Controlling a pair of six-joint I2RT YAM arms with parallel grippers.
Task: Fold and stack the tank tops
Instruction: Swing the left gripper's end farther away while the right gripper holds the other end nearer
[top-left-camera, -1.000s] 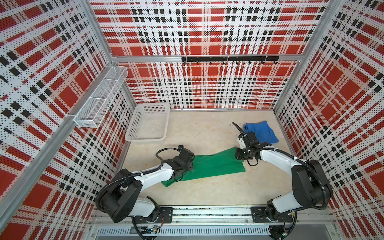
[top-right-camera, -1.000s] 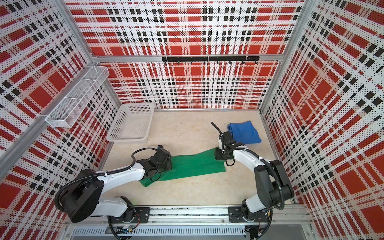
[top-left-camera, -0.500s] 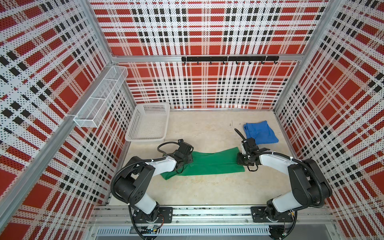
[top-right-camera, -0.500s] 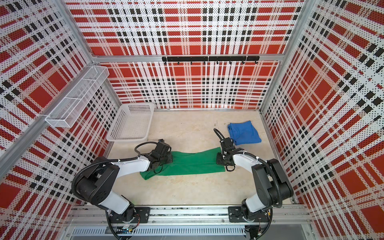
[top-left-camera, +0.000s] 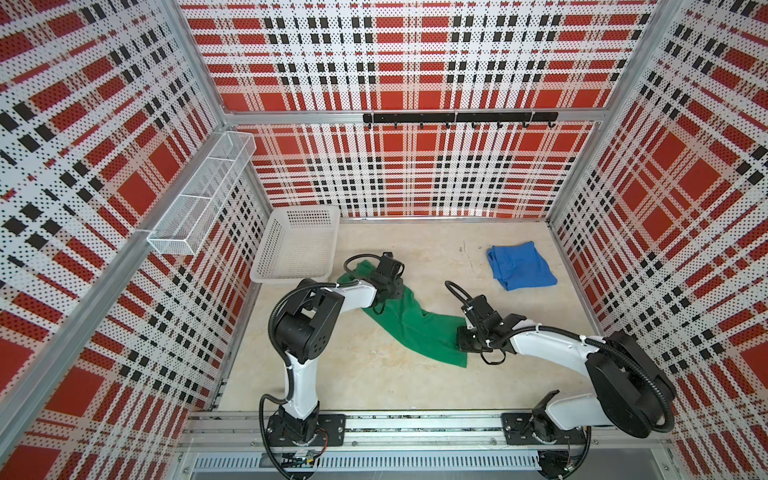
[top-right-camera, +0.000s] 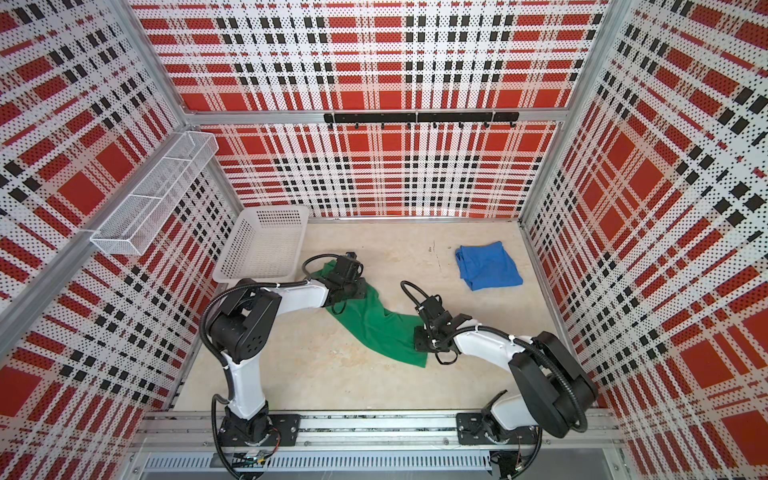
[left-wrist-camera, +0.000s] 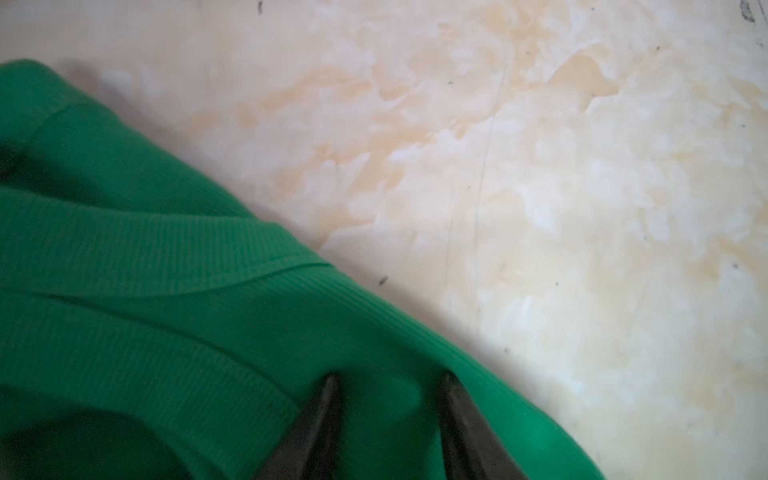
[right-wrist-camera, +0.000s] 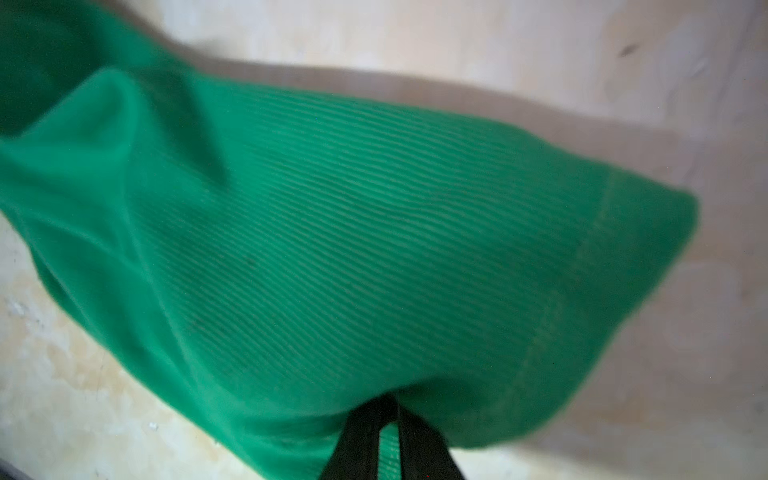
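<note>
The green tank top (top-left-camera: 415, 320) (top-right-camera: 374, 328) lies stretched in a diagonal band from beside the basket toward the front middle of the table. My left gripper (top-left-camera: 392, 286) (left-wrist-camera: 390, 378) is part open around a thick bunch of the garment's far-left end, fabric bulging between its fingers. My right gripper (top-left-camera: 463, 340) (right-wrist-camera: 390, 401) is shut on the near-right end by the stitched hem, a thin strip of green showing between the fingers. The blue tank top (top-left-camera: 521, 266) (top-right-camera: 488, 266) lies folded at the back right, apart from both grippers.
A white perforated basket (top-left-camera: 291, 276) stands at the back left, just behind the left gripper. A white wire shelf (top-left-camera: 199, 199) hangs on the left wall and a black hook rail (top-left-camera: 457, 117) on the back wall. Plaid walls enclose the beige table (top-left-camera: 374, 374).
The left gripper has carried its end of the green tank top back toward the basket. The right gripper has drawn its end toward the front, so the band now runs diagonally.
</note>
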